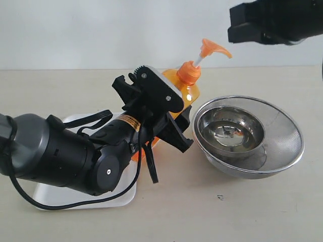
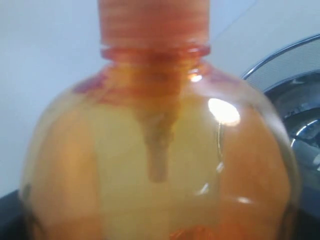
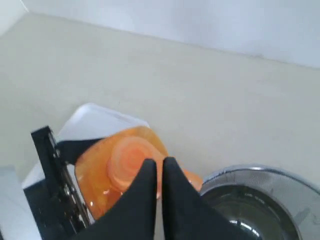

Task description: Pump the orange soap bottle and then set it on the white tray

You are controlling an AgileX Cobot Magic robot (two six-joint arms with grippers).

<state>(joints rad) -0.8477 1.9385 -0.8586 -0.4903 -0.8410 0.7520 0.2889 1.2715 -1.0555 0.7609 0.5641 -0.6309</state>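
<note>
Pressing off-centre, the closed right pincer [image 3: 156,163] could have tilted the orange soap bottle [image 1: 190,92] the left pincer [image 1: 157,115] held.

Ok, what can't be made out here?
- Bottle base: exterior view, behind left gripper; on tray or lifted, cannot tell.
- Label: same view, hidden by that arm.
- Pump spout: right wrist view, hidden under shut right gripper.
- Bowls: left wrist view, cut off by the edge, blurred.
</note>
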